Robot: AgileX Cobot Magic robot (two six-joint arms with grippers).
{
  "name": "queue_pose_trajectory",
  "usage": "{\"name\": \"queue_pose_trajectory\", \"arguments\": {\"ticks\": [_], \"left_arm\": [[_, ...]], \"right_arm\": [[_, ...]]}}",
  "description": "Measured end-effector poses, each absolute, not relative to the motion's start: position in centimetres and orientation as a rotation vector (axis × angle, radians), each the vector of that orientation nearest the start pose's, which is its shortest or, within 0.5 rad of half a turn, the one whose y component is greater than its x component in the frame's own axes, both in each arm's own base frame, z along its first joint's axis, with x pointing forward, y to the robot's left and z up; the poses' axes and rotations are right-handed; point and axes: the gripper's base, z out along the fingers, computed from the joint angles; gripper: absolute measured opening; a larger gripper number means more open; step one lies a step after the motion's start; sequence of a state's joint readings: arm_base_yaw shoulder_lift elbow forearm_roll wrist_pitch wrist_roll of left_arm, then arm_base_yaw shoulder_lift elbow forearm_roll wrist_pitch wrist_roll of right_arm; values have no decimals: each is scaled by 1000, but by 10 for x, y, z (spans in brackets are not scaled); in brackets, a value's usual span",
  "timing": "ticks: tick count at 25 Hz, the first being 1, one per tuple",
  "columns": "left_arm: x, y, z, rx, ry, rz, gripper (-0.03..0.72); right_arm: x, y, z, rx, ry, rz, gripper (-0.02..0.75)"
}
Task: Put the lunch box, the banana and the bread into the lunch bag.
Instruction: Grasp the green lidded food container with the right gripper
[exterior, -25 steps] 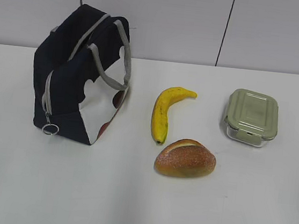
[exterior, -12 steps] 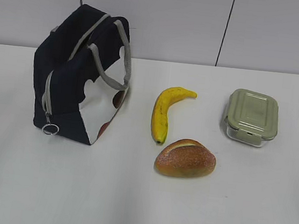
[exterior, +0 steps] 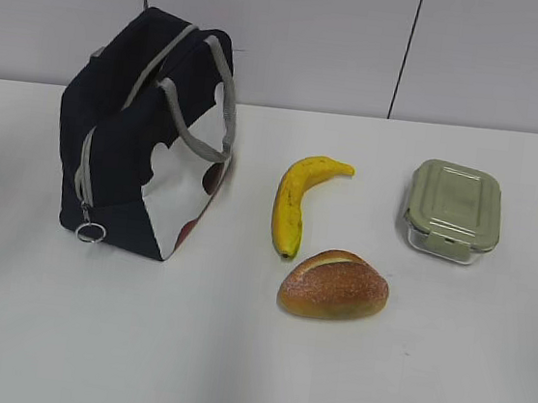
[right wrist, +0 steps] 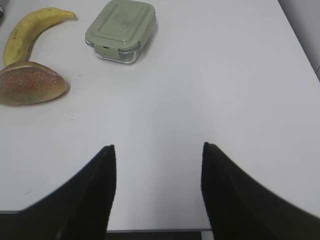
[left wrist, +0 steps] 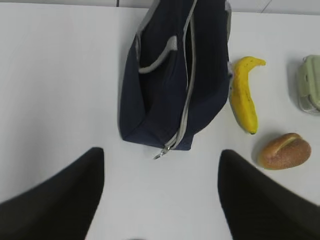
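Observation:
The dark navy lunch bag (exterior: 145, 139) stands at the left of the table, zipper open, ring pull (exterior: 90, 232) hanging at its near end; it also shows in the left wrist view (left wrist: 175, 80). The yellow banana (exterior: 293, 204) lies right of it. The brown bread roll (exterior: 334, 285) lies in front of the banana. The green-lidded lunch box (exterior: 452, 211) sits at the right. My left gripper (left wrist: 161, 152) is open and empty, a little short of the bag's zipper end. My right gripper (right wrist: 157, 147) is open and empty, well short of the lunch box (right wrist: 121, 30). Neither gripper shows in the exterior view.
The white table (exterior: 249, 374) runs to a pale panelled wall (exterior: 317, 32) behind. The table's near edge (right wrist: 155, 231) shows just below my right gripper, and its right edge (right wrist: 300, 35) lies far right.

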State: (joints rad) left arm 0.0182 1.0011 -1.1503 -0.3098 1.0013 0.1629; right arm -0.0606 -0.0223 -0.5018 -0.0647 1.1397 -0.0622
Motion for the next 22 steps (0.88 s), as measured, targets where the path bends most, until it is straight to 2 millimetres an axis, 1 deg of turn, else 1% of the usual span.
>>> {"name": "queue_pose_trajectory", "arguments": {"ticks": [3,5,9,12,14,16,22], "left_arm": [[219,-27,406,138,2338,-343,483],[244,-36,402,178,2387,-373,484],[289,-55,394,258,2455,-409,483],[324,-64,382,285,2512,-424,471],[344,-67,376,292,2536,-421,455],[363,-68,365,302,2574,-408,443],[412,-72,341,331,2608,-385,425]], "right_arm": [[-12,-5,271,5,2101,-152,404],[-12,-5,271,5,2101,-152,404],[-12,-5,271,5,2101,-152,404],[-12,-5,271,5,2101,-152,404],[-12,-5,271,5,2101,-152,404],[-12,-5,271,5,2101,-152,404],[-12,-5,271,5,2101,-152,404]]}}
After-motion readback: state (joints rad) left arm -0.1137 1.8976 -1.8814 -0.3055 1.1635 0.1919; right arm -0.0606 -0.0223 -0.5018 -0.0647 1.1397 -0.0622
